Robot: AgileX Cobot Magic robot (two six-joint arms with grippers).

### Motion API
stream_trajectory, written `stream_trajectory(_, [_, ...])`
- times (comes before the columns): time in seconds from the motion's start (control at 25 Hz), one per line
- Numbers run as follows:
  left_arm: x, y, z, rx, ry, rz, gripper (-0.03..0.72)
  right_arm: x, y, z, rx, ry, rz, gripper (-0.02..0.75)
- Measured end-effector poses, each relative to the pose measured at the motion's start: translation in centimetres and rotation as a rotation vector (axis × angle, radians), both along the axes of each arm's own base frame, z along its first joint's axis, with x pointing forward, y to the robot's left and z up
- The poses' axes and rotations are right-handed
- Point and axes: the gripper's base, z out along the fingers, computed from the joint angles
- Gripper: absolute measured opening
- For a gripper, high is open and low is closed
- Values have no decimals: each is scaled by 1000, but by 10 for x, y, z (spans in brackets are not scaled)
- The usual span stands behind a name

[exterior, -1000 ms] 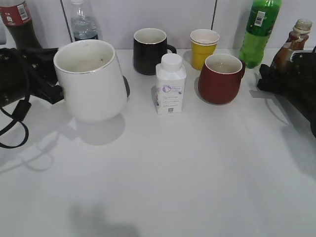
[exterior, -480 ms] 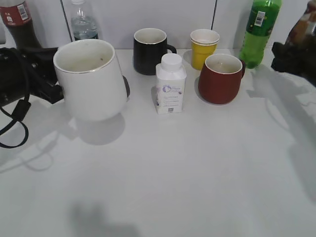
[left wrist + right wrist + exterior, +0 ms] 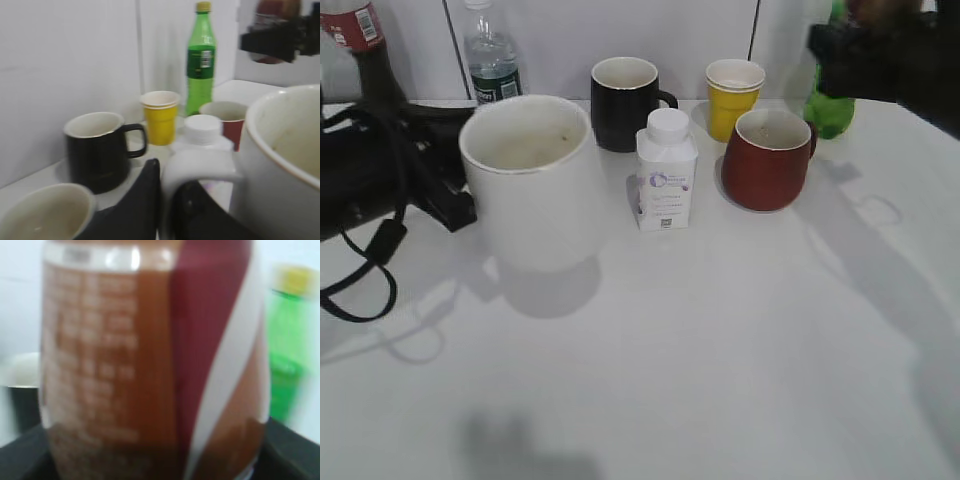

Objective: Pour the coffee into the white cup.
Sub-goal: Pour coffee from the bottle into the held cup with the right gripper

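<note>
The big white cup (image 3: 535, 190) is held above the table at the left, and its shadow falls below it. My left gripper (image 3: 455, 200) is shut on its handle; the left wrist view shows the black fingers (image 3: 167, 200) pinching the white handle beside the cup (image 3: 285, 165). My right gripper (image 3: 865, 55) is raised at the top right, blurred, and shut on the coffee bottle (image 3: 150, 365). The bottle is brown with a maroon and white label and fills the right wrist view. In the exterior view only a brown trace of it (image 3: 880, 8) shows at the top edge.
On the table stand a black mug (image 3: 623, 105), a yellow paper cup (image 3: 733, 95), a red mug (image 3: 768, 160) and a small white capped bottle (image 3: 666, 170). A green bottle (image 3: 830, 115), a water bottle (image 3: 490, 60) and a cola bottle (image 3: 355, 45) line the back wall.
My right gripper has risen with the coffee bottle and moved left, from the right edge to in front of the green bottle. My left gripper has carried the white cup a little to the right.
</note>
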Motion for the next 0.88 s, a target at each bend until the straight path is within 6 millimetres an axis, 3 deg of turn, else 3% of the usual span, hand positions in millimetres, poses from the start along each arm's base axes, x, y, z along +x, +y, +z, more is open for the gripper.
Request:
stream_trajectory(0.24, [-12, -21, 0, 2, 1, -89, 41, -24, 53, 14, -26, -5, 177, 529])
stream_trajectory(0.48, [-17, -30, -1, 13, 8, -127, 41, -49, 98, 13, -87, -24, 371, 529])
stream_trajectory(0.64, [-17, -30, -3, 29, 23, -120, 41, -58, 110, 12, -152, -51, 457, 529])
stream_trajectory(0.88, [-16, -29, -5, 38, 39, -100, 41, -59, 111, 11, -319, -151, 479, 529])
